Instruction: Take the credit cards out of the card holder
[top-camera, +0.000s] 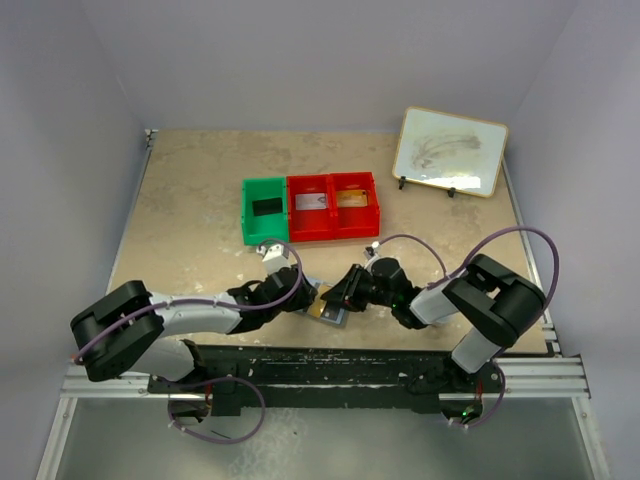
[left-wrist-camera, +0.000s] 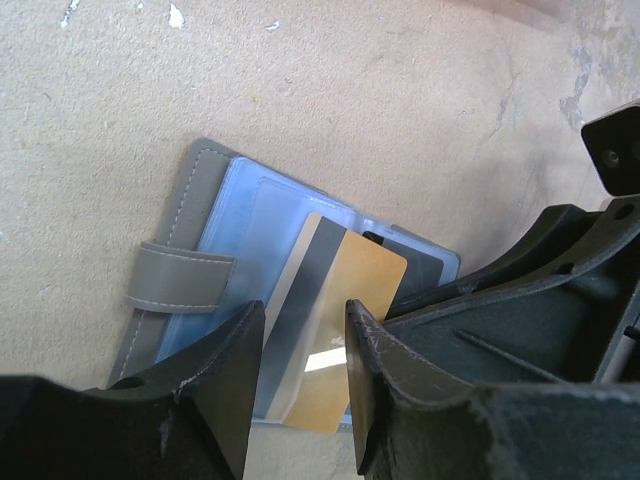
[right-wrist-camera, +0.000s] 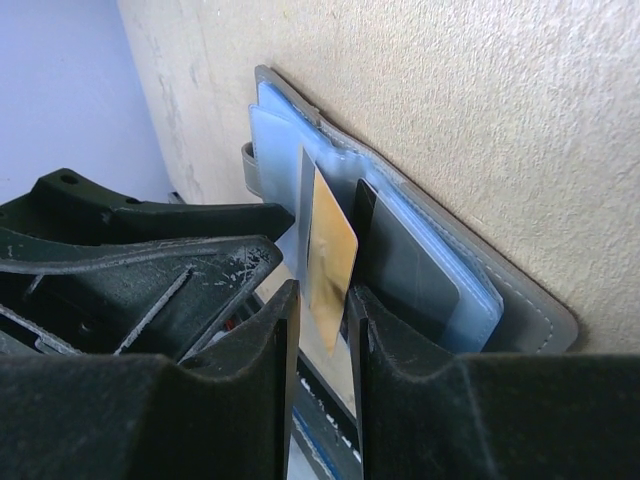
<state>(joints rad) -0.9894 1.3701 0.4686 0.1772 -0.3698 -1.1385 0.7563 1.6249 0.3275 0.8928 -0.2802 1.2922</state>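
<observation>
The card holder (top-camera: 336, 319) (left-wrist-camera: 190, 180) (right-wrist-camera: 520, 310) is a grey stitched wallet with a strap and clear blue sleeves. It lies open on the table between the two arms. A gold credit card with a dark stripe (top-camera: 323, 309) (left-wrist-camera: 350, 300) (right-wrist-camera: 330, 250) sticks up out of a sleeve. A dark card (left-wrist-camera: 420, 262) (right-wrist-camera: 400, 270) sits in the sleeve beside it. My left gripper (top-camera: 312, 297) (left-wrist-camera: 305, 305) is open just over the holder, and the gold card shows in its gap. My right gripper (top-camera: 340, 290) (right-wrist-camera: 322, 290) is open astride the card's edge, with a little space on both sides.
A green bin (top-camera: 264, 210) and two red bins (top-camera: 310, 205) (top-camera: 355, 200) stand in a row behind the grippers, with flat items inside. A framed whiteboard (top-camera: 450, 150) leans at the back right. The two grippers almost touch over the holder.
</observation>
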